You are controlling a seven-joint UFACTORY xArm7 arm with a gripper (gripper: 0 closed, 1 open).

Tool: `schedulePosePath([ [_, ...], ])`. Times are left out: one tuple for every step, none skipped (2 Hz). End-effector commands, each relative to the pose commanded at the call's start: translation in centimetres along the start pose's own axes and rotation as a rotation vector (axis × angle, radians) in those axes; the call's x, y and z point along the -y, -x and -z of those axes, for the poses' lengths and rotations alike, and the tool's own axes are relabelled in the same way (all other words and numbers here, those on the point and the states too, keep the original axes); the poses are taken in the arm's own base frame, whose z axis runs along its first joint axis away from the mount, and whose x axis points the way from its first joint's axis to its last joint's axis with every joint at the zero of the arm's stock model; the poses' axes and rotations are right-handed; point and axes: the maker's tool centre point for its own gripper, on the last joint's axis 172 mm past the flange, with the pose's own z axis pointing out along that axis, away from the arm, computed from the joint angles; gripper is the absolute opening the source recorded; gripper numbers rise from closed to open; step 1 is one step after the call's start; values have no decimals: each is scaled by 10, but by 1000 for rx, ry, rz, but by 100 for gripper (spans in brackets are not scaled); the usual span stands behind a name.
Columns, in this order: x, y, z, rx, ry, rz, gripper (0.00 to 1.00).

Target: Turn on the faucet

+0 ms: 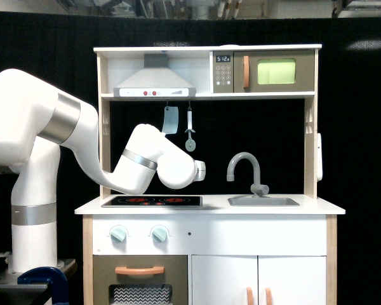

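Bent arm (140,168) above stovetop (152,201)

gripper (201,169): mostly hidden behind the wrist, jaw state unreadable | arm (25,127): shoulder cut by exterior view's left edge | microwave display (223,58): digits too small | faucet (244,166): knob position too small to tell

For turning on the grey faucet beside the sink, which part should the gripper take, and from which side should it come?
Probably the short knobbed base of the faucet, not the arched spout, which curves high toward the exterior view's left. The arm's end is over the stove on that left side, apart from the faucet, so coming from above the sink looks clearest. Its fingers are not visible.
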Motion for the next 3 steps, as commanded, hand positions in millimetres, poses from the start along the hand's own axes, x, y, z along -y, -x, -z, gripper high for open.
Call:
schedulePosePath([
  [-29, -12, -116, 0, -26, 1, 100],
  [-47, -9, -162, 0, -26, 1, 100],
  [-65, -1, -166, 0, -26, 1, 100],
])
